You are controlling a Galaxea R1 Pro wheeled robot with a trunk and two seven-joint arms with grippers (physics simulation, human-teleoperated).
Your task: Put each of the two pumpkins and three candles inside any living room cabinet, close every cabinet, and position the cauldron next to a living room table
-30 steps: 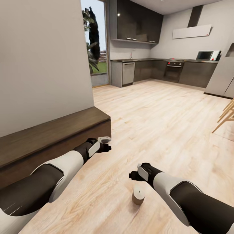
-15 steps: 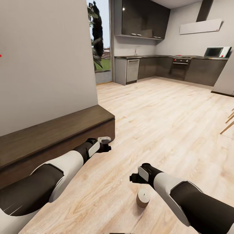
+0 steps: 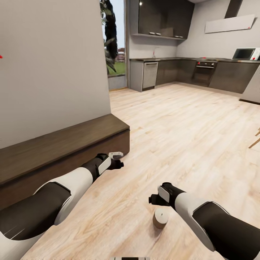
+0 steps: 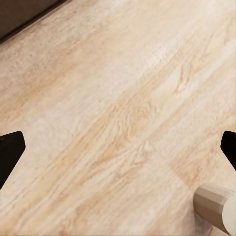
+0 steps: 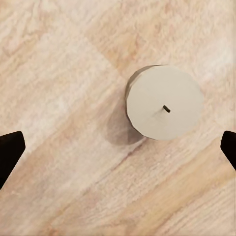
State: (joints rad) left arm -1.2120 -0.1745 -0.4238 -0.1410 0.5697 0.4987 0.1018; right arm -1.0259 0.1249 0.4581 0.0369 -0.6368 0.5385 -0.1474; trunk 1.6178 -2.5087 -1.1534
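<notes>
Right wrist view: stubby faceted beige candle (image 5: 164, 102) on wood-grain floor (image 5: 59, 73).

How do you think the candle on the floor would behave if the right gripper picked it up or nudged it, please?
The candle is squat, wide for its height and standing upright on the wood floor, so a nudge would probably slide it rather than tip it. It looks rigid, likely holding shape between the fingers. Knocked onto its side, its round wall might roll.

Bare plank floor (image 3: 187, 119) rings the upright candle (image 3: 160, 218); the cabinet (image 3: 54, 151) is well off to the left.
</notes>
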